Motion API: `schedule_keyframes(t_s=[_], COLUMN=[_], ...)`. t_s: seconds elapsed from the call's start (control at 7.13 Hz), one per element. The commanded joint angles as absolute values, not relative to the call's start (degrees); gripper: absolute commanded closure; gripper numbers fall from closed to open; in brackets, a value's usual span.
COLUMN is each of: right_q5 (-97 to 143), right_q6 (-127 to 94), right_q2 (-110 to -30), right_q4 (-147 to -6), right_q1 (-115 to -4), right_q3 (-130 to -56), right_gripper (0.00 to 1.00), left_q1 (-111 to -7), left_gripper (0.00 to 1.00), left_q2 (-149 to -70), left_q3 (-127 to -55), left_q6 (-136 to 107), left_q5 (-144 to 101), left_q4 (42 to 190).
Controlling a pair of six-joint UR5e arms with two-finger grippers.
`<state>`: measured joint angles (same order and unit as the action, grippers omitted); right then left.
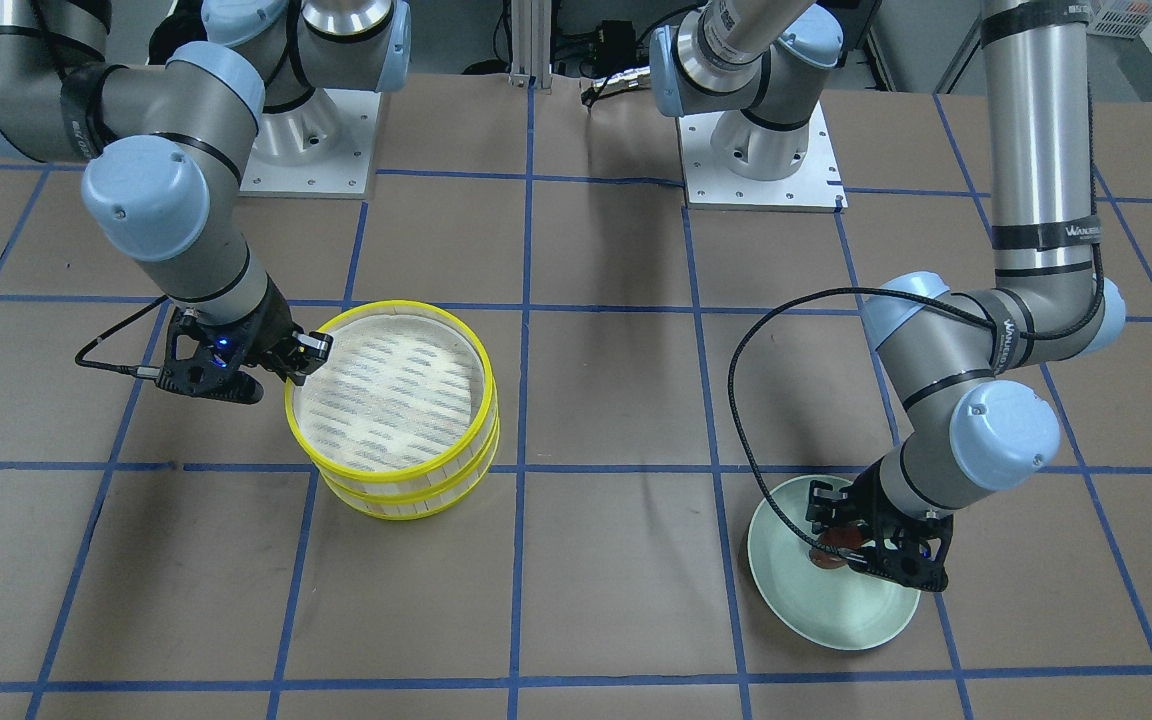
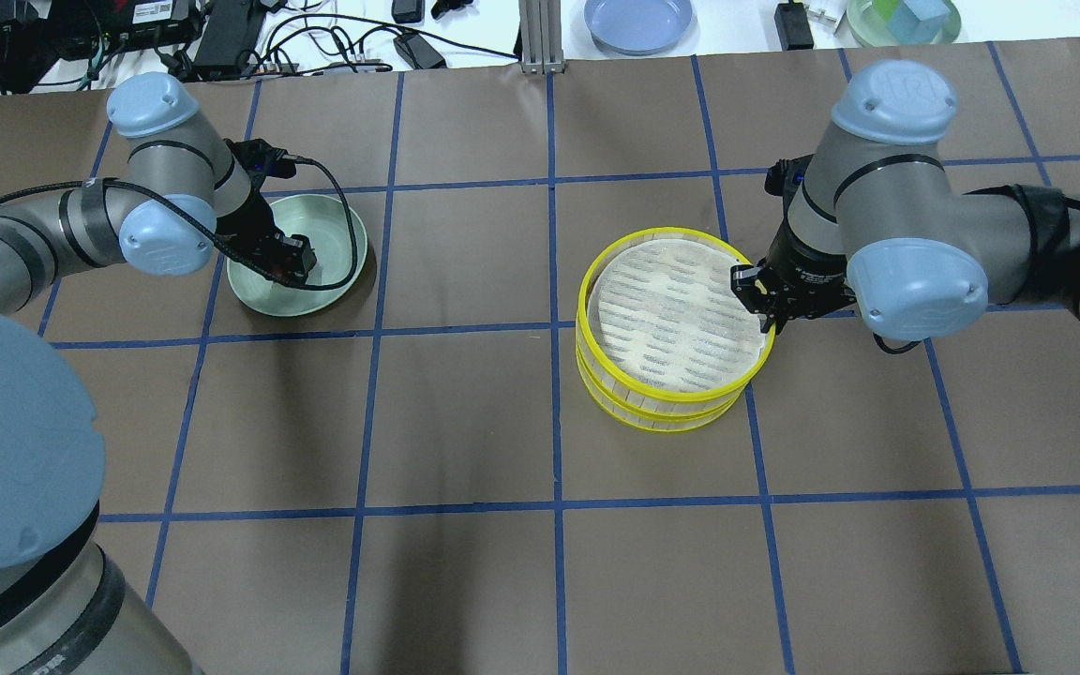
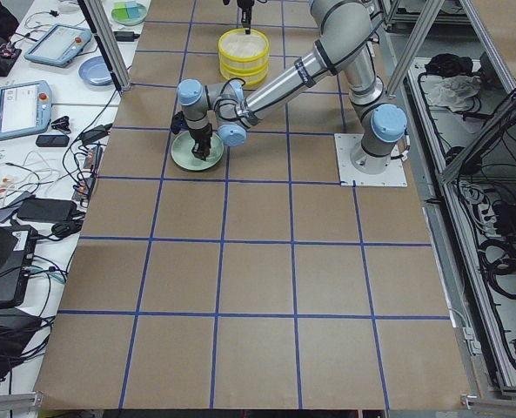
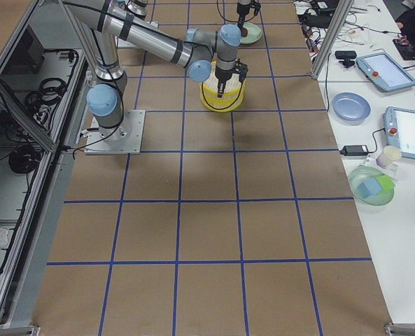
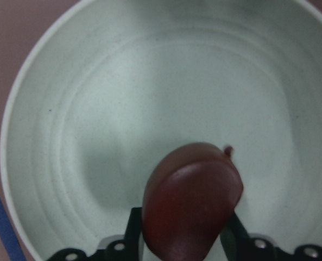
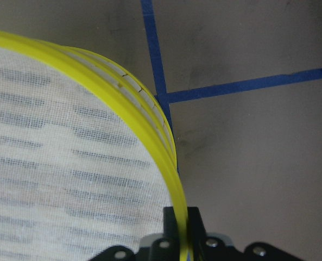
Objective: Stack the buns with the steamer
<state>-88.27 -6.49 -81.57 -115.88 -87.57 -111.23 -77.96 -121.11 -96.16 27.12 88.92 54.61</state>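
A glossy dark reddish-brown bun [image 5: 193,201] sits between the fingers of my left gripper [image 5: 183,234], over the pale green plate [image 5: 122,98]. Across the table it shows at the gripper [image 1: 841,548] above the plate [image 1: 816,610]. I cannot tell whether the bun is lifted or resting on the plate. My right gripper [image 6: 181,228] is shut on the yellow rim of the top steamer tier [image 6: 68,163]. That tier [image 2: 671,319] sits slightly offset on a second yellow-rimmed tier [image 1: 406,500]. The cream-white bun is hidden or out of view.
The two arm bases [image 1: 761,160] stand at the table's robot side. Beyond the far edge are a blue plate [image 2: 638,21], a green bowl [image 2: 904,19] and cables. Blue tape lines grid the brown table [image 2: 465,422].
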Motion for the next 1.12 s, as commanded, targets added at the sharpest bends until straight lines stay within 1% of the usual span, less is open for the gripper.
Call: schedule_keyframes(t_s=[0.0, 0.14, 0.28, 0.42, 0.56, 0.84, 0.98], right_q5=[-88.68, -88.77, -88.86, -88.68, -88.59, -88.77, -88.94], right_q6=[-6.94, -7.20, -7.21, -7.38, -7.12, -3.80, -2.04], right_q2=[-80.78, -80.60, -80.60, -80.60, -80.68, -81.73, -83.30], right_q4=[-115.84, -116.19, -115.84, -114.80, -110.17, -93.86, -90.47], right_q1=[-87.63, -87.63, -87.63, -87.63, -87.63, -86.75, -86.05], right_q3=[-110.66, -110.57, -110.39, -109.69, -106.90, -92.10, -87.41], right_gripper=[0.65, 0.28, 0.00, 0.00, 0.00, 0.00, 0.00], left_q1=[-77.96, -77.96, -77.96, -78.05, -78.31, -78.40, -79.09], left_gripper=[1.00, 1.00, 1.00, 1.00, 1.00, 1.00, 1.00], left_q2=[-120.77, -119.98, -119.36, -118.66, -117.09, -114.18, -112.78], left_q3=[-95.98, -95.02, -94.14, -93.09, -92.90, -92.90, -92.90], left_q6=[26.55, 26.19, 25.41, 22.62, 22.41, 22.32, 22.06], left_q5=[88.94, 88.86, 88.68, 88.77, 88.86, 89.21, 88.86], left_q4=[54.23, 54.32, 54.32, 54.66, 56.76, 61.67, 62.57])
